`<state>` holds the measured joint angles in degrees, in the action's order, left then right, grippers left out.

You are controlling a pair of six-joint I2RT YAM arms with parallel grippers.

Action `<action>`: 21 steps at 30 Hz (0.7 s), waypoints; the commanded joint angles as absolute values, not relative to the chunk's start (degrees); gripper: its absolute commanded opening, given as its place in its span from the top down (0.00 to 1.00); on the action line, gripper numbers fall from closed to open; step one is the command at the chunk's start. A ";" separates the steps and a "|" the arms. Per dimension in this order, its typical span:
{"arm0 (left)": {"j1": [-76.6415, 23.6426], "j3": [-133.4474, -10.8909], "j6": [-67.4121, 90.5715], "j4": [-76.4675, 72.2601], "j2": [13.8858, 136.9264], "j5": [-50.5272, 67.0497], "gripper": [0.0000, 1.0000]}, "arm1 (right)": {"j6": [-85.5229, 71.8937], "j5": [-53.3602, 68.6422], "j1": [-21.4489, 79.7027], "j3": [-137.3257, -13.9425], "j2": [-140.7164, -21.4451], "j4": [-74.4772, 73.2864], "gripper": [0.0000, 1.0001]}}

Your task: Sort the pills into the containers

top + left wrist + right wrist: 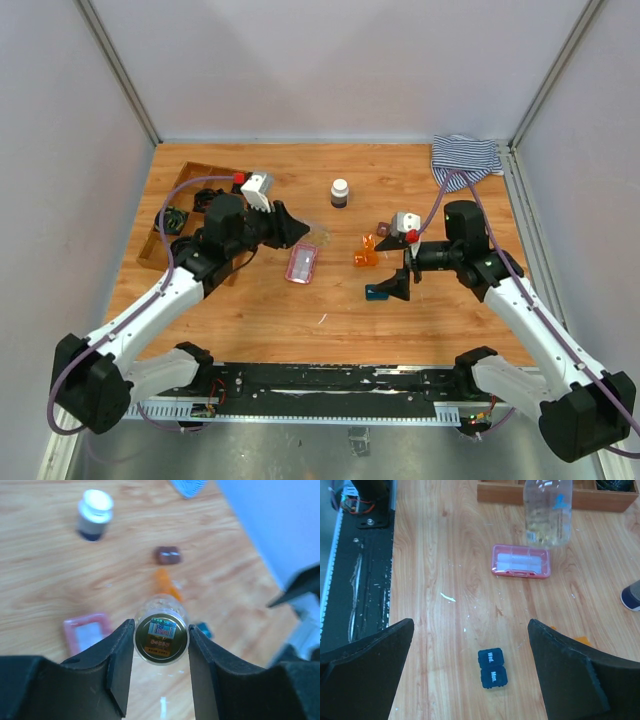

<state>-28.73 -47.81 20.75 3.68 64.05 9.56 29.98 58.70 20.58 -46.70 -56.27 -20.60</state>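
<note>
My left gripper (296, 230) (161, 639) is shut on a clear pill bottle (161, 630), seen cap-end on between the fingers. The bottle shows from the side in the right wrist view (548, 512), held above the table by the pink case (302, 263) (87, 631) (520, 562). My right gripper (397, 266) (470, 680) is open wide and empty, above the teal case (378, 292) (493, 668) (204, 629) marked "Wed." and "Mon.". The orange case (365, 252) (166, 582) and the brown case (382, 229) (168, 555) lie between the arms.
A small dark bottle with a white cap (340, 192) (94, 514) stands at mid-back. A wooden tray (165, 225) (555, 497) with black coils sits at the far left. A striped cloth (466, 155) lies in the back right corner. Walls close the table in.
</note>
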 commanded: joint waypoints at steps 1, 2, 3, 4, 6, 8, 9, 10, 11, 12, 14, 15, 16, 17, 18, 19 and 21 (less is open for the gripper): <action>-30.39 -39.59 32.27 -15.15 61.44 28.17 1.00 | 25.80 65.31 19.12 -48.43 -54.97 -18.80 0.01; -31.71 -38.96 32.98 -16.19 61.19 27.45 1.00 | 25.57 66.31 18.80 -48.45 -54.86 -18.81 0.01; -33.39 -38.53 33.53 -17.35 61.05 26.29 1.00 | 25.43 66.86 18.73 -48.45 -54.87 -18.76 0.01; -34.98 -37.95 34.18 -18.25 60.88 25.06 1.00 | 25.25 67.01 18.72 -48.41 -54.97 -18.62 0.01; -37.97 -36.28 37.20 -22.00 60.74 23.19 1.00 | 23.83 66.73 18.76 -47.69 -55.17 -16.69 0.01; -40.30 -34.95 39.67 -25.40 60.41 20.37 1.00 | 21.95 66.94 18.74 -46.92 -55.31 -14.23 0.01; -41.37 -34.35 40.61 -26.49 60.14 18.88 1.00 | 20.55 66.98 18.73 -46.22 -55.32 -12.51 0.00; -42.18 -33.80 41.44 -27.59 59.87 17.71 1.00 | 19.48 67.04 18.72 -45.64 -55.30 -10.88 0.01; -42.79 -33.36 42.20 -28.35 59.59 16.88 1.00 | 18.89 66.79 18.72 -44.95 -55.29 -9.06 0.01; -43.36 -33.22 42.95 -28.69 59.44 16.15 1.00 | 18.17 66.49 18.72 -44.28 -55.20 -7.33 0.01; -44.26 -33.14 43.64 -28.82 59.48 15.01 1.00 | 15.32 66.03 18.89 -42.69 -55.04 -3.42 0.02; -44.63 -32.95 44.05 -29.12 59.62 14.62 1.00 | 14.02 66.11 19.09 -41.98 -55.01 -1.57 0.02; -45.03 -32.76 44.57 -29.88 59.81 14.55 1.00 | 12.68 66.10 19.34 -41.22 -54.97 0.19 0.02; -45.39 -32.44 45.11 -30.71 59.99 14.28 1.00 | 11.53 66.16 19.68 -40.46 -55.00 1.94 0.02; -45.88 -32.28 45.51 -31.25 60.22 13.32 1.00 | 10.47 66.12 20.15 -39.79 -55.02 3.47 0.02; -46.49 -32.32 45.60 -31.40 60.46 12.63 1.00 | 9.55 65.80 20.72 -39.11 -55.10 4.81 0.02; -47.48 -32.72 45.56 -31.51 60.94 11.61 1.00 | 8.46 64.90 21.71 -38.42 -55.25 6.41 0.02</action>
<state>-45.50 -32.86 43.70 -26.57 60.64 15.00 13.89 65.04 19.86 -40.10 -55.81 -1.83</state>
